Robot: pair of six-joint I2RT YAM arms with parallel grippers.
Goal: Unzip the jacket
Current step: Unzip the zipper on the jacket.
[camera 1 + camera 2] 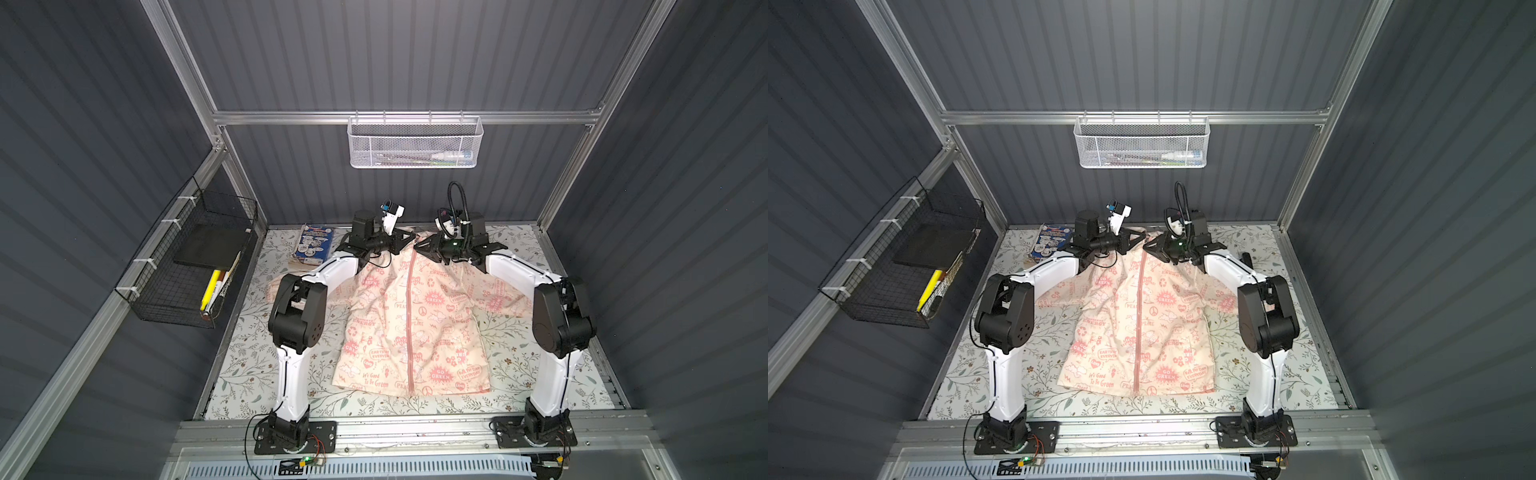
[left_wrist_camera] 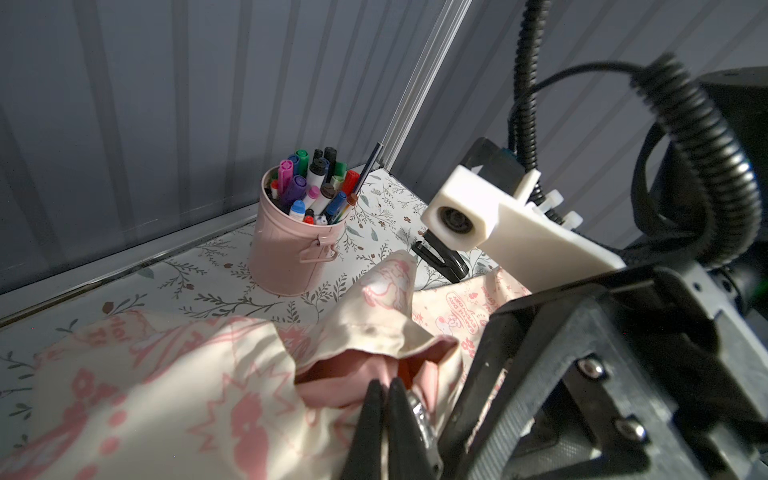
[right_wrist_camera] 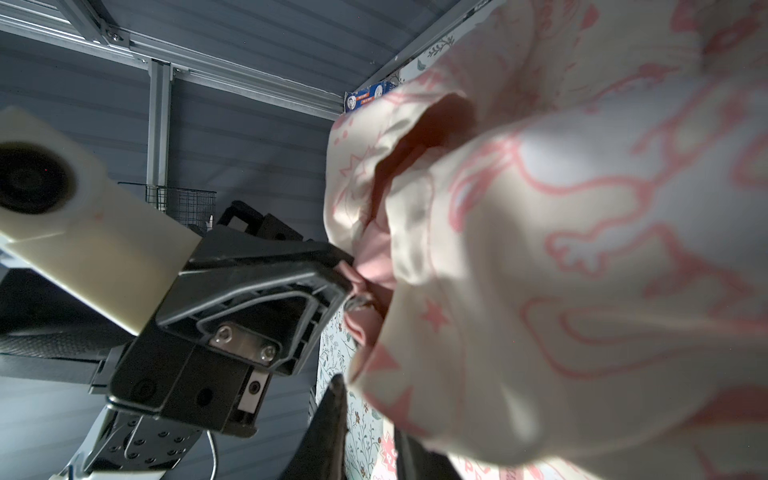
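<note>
Cream child's jacket (image 1: 409, 328) with pink cartoon, heart and slogan prints, spread front-up across the middle of a table (image 1: 249, 353) covered in a leafy floral cloth. Hem toward the near edge, collar toward the far wall, sleeves out to left and right and partly hidden under two white-and-black arms. Pink zipper (image 1: 410, 316) running straight down the centre, closed along all the length on show. Both arms reaching from the near rail to the collar, tips almost meeting there. Tightly clamped left gripper (image 2: 385, 386), fingers pressed together on a fold of pink lining at the collar; same pinch visible from the right wrist view, with pink cloth bunched at the fingertip. Just right of the zipper's top, right gripper (image 1: 420, 246), tips buried under draped cream fabric; cannot tell whether pinching cloth or merely parted against it. Pink bucket (image 2: 291, 249) full of coloured markers (image 2: 316, 183) standing on the cloth close to a corner of the enclosure, apart from the jacket. Blue booklet (image 1: 314, 245) at the far left of the table, beside the left arm. White mesh basket (image 1: 414, 143) hung on the far wall, black wire basket (image 1: 195, 266) on the left wall.
</note>
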